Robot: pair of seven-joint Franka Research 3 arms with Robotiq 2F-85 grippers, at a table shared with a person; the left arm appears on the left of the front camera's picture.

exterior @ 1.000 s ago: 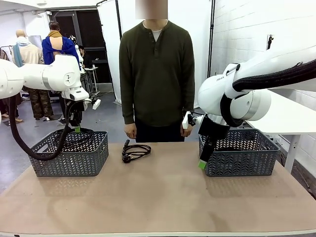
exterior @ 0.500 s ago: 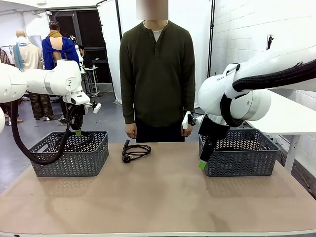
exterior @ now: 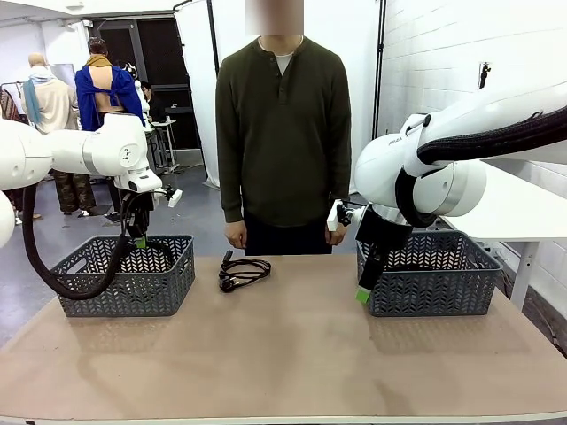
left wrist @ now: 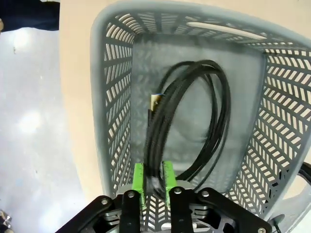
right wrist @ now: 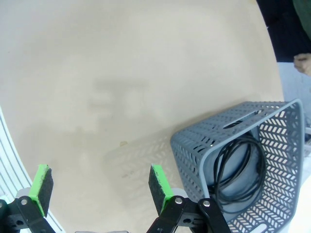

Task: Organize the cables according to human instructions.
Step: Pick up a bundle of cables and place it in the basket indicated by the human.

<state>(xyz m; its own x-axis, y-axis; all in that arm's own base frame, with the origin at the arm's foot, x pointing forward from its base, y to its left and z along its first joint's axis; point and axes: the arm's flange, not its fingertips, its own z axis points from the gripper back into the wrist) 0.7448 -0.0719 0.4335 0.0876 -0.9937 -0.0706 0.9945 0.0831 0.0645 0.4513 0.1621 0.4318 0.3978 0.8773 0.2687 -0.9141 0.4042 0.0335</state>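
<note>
Three cords visible. Left pincer (left wrist: 153,175) hangs over the left basket (left wrist: 114,97) at 9 o'clock on the worktop (exterior: 292,354), pads releasing a cord (left wrist: 214,111) whose loop lies inside the basket. Step in hand, likely: dropping it in. Right pincer (right wrist: 99,177) is spread wide and empty, just beside the right basket (right wrist: 194,141) at 3 o'clock, which holds a stored cord (right wrist: 243,170). Loose cord (exterior: 244,270) lies at 12 o'clock, near the person. Next, probably: lift clear of the rim, then go for the loose cord.
</note>
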